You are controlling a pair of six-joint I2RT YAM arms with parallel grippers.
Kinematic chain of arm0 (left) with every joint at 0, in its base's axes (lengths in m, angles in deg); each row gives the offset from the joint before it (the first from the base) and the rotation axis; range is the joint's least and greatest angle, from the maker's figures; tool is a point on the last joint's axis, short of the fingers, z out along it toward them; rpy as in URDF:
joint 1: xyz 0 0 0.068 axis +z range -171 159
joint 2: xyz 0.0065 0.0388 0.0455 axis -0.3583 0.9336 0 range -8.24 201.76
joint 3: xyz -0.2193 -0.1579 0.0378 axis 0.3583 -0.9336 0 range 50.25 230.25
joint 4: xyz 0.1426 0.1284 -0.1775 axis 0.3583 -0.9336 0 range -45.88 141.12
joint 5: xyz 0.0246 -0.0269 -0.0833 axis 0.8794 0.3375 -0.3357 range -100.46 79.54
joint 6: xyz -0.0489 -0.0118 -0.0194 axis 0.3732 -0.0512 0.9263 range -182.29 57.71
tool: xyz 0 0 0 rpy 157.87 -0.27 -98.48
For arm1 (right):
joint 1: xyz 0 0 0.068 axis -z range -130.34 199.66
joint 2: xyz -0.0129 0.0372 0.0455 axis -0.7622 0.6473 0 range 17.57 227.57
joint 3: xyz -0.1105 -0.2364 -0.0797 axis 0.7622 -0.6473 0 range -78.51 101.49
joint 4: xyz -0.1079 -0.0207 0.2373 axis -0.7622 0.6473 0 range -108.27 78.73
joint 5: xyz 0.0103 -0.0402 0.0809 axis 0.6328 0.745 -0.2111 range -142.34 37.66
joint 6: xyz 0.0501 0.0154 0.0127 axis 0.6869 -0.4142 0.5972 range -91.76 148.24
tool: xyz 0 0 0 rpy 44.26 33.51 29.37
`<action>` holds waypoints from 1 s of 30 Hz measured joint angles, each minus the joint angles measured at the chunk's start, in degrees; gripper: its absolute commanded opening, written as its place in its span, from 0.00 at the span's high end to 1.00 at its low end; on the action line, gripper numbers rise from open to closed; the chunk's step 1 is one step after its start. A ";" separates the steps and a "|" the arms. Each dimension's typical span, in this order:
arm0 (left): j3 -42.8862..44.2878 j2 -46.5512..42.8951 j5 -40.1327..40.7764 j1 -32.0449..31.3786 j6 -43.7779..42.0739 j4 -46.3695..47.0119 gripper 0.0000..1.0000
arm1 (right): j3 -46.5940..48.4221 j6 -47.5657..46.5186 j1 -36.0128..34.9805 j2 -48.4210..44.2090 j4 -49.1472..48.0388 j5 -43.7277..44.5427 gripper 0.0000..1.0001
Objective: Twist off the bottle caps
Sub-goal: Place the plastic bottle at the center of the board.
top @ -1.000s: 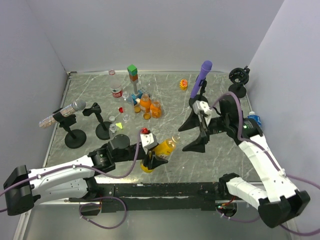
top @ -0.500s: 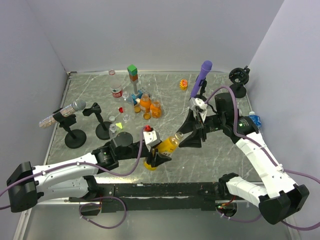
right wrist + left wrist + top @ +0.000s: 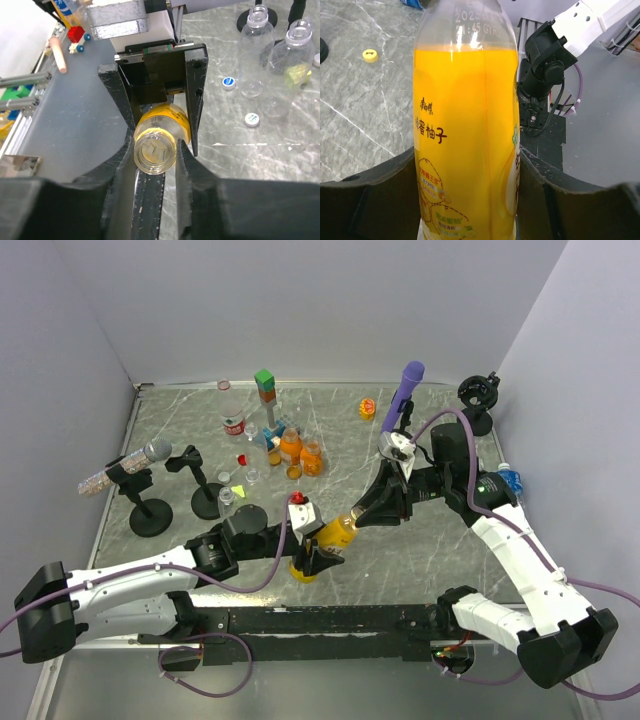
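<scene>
A yellow juice bottle hangs tilted over the table's near middle, its top toward the right arm. My left gripper is shut on its lower body; in the left wrist view the black fingers press both sides of the bottle. My right gripper is shut on the bottle's top end, its pads tight against both sides. That top looks pale and see-through; I cannot tell whether a cap sits on it. Loose bottle caps lie on the table.
More bottles and stacked green and orange blocks stand at the back. A purple microphone stands behind the right arm, a grey one at left. A blue-labelled bottle lies at the right edge. Two clear capless bottles stand close by.
My right gripper moved left onto the bottle's top and shut on it. The left arm shifted slightly right, still holding the bottle.
</scene>
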 measured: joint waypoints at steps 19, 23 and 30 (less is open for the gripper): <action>0.22 5.29 2.23 -0.07 1.29 3.48 0.28 | 0.44 -6.23 -0.02 0.24 5.84 5.92 1.00; 0.22 10.03 2.27 -0.07 1.09 7.21 0.27 | 0.44 -8.85 -0.02 0.66 8.98 9.44 1.00; 0.24 14.21 3.48 0.02 0.63 14.08 0.21 | 0.44 -13.84 -0.02 2.03 14.32 18.69 1.00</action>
